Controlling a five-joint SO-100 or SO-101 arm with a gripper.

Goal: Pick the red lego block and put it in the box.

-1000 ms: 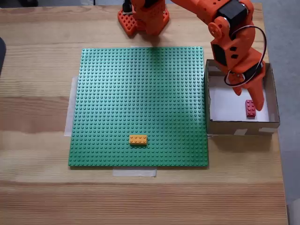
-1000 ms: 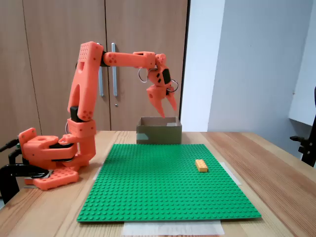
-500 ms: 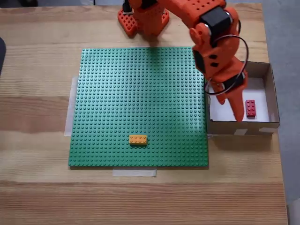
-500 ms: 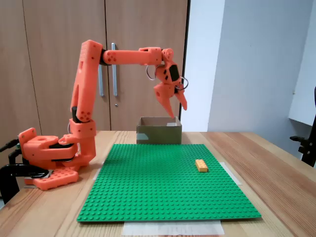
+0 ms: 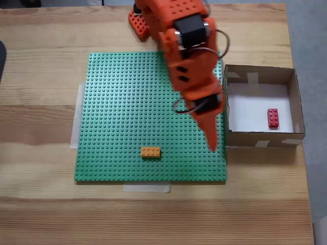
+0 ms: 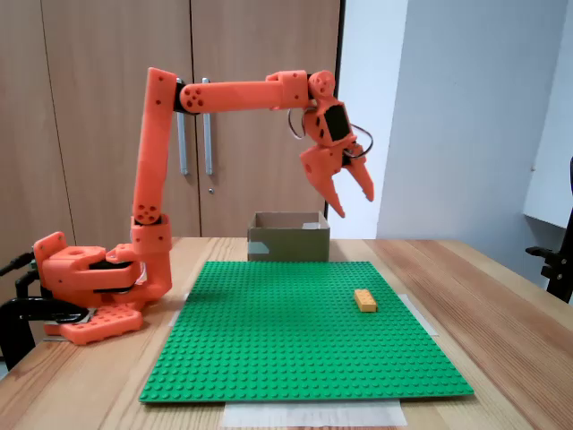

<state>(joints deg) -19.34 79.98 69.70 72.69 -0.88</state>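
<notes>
Pincer (image 6: 352, 197) has swung off the square shallow brown cardboard box (image 5: 261, 140) over the last second — I now have it high above the flat green studded baseplate (image 5: 127, 102), near that plate's box-side edge. Jaws spread, nothing in them. Small red rectangular lego block (image 5: 273, 117) lies flat on the box's white floor, toward the wall nearest the worktop (image 5: 41, 204) edge, well apart from the pincer. I'd call the placement done — just the retreat left. Small yellow-orange brick (image 5: 150, 151) sits untouched on the baseplate.
</notes>
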